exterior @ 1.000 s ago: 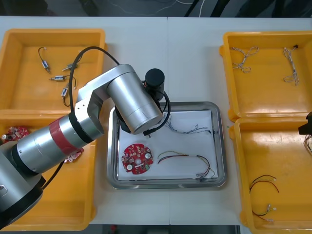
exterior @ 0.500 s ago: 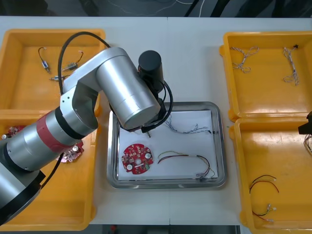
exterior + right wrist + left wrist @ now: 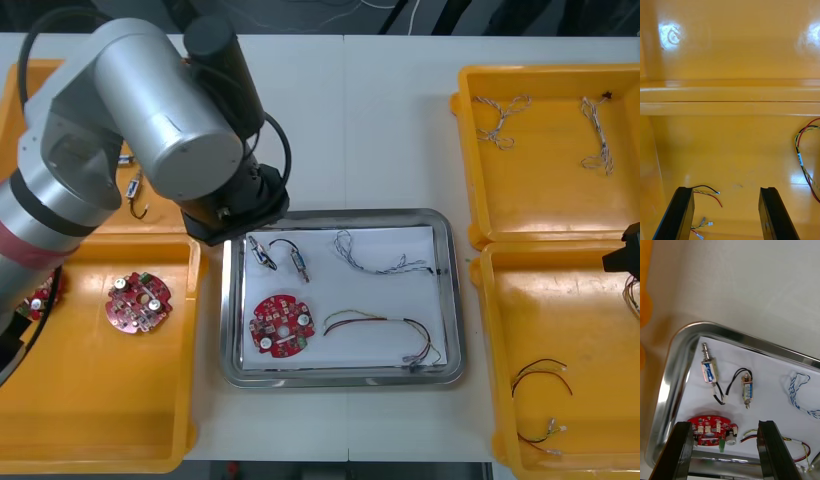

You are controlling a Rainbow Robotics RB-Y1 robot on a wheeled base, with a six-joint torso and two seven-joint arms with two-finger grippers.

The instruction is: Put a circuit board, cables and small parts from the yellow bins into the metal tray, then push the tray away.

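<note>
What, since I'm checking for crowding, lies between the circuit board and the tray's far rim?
Two small metal parts with black wires lie there, clear of the circuit board and tray rim, in the front and left wrist views.

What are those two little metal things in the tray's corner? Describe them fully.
Two small metal parts: silvery box-shaped bodies with blue labels and a pin sticking from one end, linked by thin black wires. They lie flat on the white lining in the far left corner of the metal tray, beyond the red circuit board, apart from it. The left hand hovers open above, touching neither.
</note>
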